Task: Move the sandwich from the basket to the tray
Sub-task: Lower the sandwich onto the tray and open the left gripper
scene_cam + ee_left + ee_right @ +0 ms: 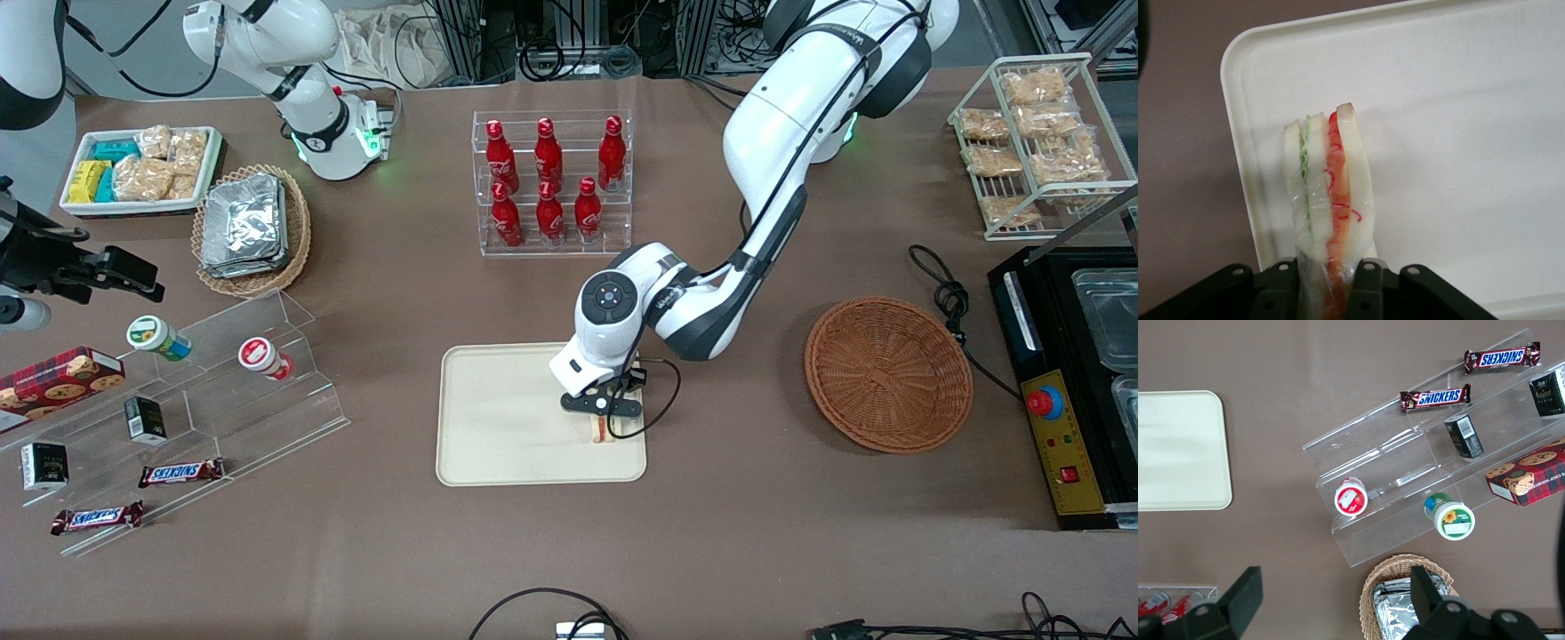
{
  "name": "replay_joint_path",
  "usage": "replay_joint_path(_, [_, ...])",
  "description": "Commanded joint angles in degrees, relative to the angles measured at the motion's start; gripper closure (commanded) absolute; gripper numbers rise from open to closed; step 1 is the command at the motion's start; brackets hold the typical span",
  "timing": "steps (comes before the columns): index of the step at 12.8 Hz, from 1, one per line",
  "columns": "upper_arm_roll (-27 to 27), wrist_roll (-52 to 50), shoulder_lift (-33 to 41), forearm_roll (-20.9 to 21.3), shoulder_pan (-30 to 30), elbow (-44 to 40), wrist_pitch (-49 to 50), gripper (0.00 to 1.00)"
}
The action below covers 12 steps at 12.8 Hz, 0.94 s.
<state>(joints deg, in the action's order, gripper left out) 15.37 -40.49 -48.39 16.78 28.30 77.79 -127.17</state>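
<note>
My left gripper (603,416) is low over the cream-beige tray (498,427), near the tray's corner toward the working arm's end and nearer the front camera. It is shut on the clear-wrapped sandwich (603,432). In the left wrist view the sandwich (1328,187) stands on edge between the black fingers (1368,287), with green and orange-red filling showing, over the tray (1458,133) close to its rim. I cannot tell whether it touches the tray. The dark-brown woven basket (889,373) lies empty toward the working arm's end.
A clear rack of red bottles (551,182) stands farther from the front camera than the tray. Clear acrylic steps (178,400) with snacks, a tan basket of foil packets (252,227) and a white snack tray (142,169) lie toward the parked arm's end. A black appliance (1067,382) and a cable (947,298) lie beside the basket.
</note>
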Motion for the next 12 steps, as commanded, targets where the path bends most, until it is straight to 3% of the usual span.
replay_joint_path(1, [-0.60,-1.35,-1.97,1.24,0.88,-2.64,-0.45,0.79])
replay_joint_path(3, [-0.60,-1.87,-2.15,1.33,0.88,-2.64,-1.24,0.72])
replay_joint_path(5, [-0.60,-3.53,-2.68,2.12,0.88,-2.64,-2.29,0.56])
replay_joint_path(6, [-0.60,-4.50,-2.77,2.12,0.88,-2.64,-2.73,0.45])
replay_joint_path(8, [-0.60,-7.22,-2.68,2.03,0.62,-2.64,-3.09,0.04])
replay_joint_path(12, [-0.51,-16.34,-1.36,1.59,0.09,-4.83,-2.65,0.00])
